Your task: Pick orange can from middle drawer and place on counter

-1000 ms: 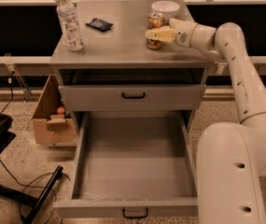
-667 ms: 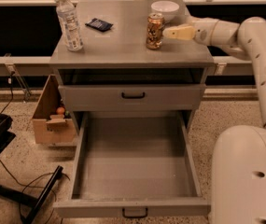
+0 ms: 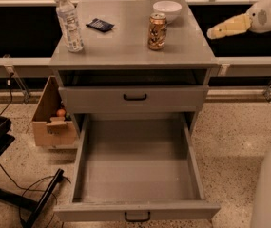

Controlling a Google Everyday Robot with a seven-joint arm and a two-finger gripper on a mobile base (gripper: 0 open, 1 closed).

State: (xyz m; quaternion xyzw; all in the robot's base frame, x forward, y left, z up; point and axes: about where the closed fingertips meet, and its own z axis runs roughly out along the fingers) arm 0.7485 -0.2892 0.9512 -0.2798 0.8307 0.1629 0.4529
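The orange can [image 3: 157, 31] stands upright on the counter [image 3: 125, 46], at its back right, just in front of a white bowl [image 3: 167, 9]. My gripper [image 3: 216, 31] is off the counter's right edge, about a can's height to the right of the can, not touching it and holding nothing. The middle drawer [image 3: 135, 212] is pulled fully out below, and its grey floor is bare.
A clear water bottle [image 3: 69, 22] and a dark packet [image 3: 100, 25] sit at the counter's back left. The upper drawer front [image 3: 135, 99] is closed. A cardboard box [image 3: 49, 120] and black stand legs [image 3: 40, 198] lie to the left. My white base [image 3: 270, 189] is at the lower right.
My gripper has let go of the orange can and drawn back to the right, off the counter. The can stays standing where it was set.
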